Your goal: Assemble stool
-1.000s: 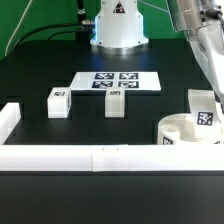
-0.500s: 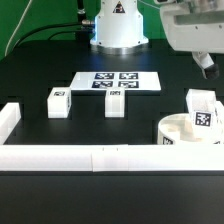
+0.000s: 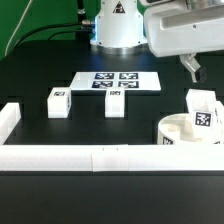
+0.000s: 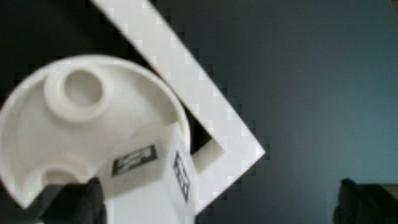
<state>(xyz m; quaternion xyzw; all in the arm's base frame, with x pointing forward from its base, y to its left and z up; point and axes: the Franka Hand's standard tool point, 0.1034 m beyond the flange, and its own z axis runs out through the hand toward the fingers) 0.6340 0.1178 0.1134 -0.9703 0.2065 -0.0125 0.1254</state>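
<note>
Item: stool set, partly assembled, laid out on the dark surface (image 3: 150, 112). Seat (image 3: 178, 133): a round white disc lying flat at about 4 o'clock in the exterior view, close behind the front rail (image 3: 90, 157). You may judge that the rail acts as a stop, so the disc cannot slide while a leg is worked in. Standing leg (image 3: 203, 108): one tagged block, tilted on the right part of the disc and apparently set into a socket. The wrist view shows it just beside an open hole (image 4: 80, 90) that is free for another leg. First loose leg (image 3: 57, 102): at 9 o'clock, upright with its tag on top. Second loose leg (image 3: 115, 103): near the centre, also upright. The two stand well apart from each other and from the seat, probably so that each leaves room for a grasp and keeps its tag readable. Marker board (image 3: 118, 82): flat at 12 o'clock, carrying tags only. Tool (image 3: 190, 68): hanging at about 2 o'clock, above and clear of the seat. Its fingertips (image 4: 374, 196) sit at the edges of the wrist view, spread wide with nothing clamped between them. Judgement: one leg of three looks placed, though you cannot tell whether it is fully home. The second loose leg seems the handier next pick.
</note>
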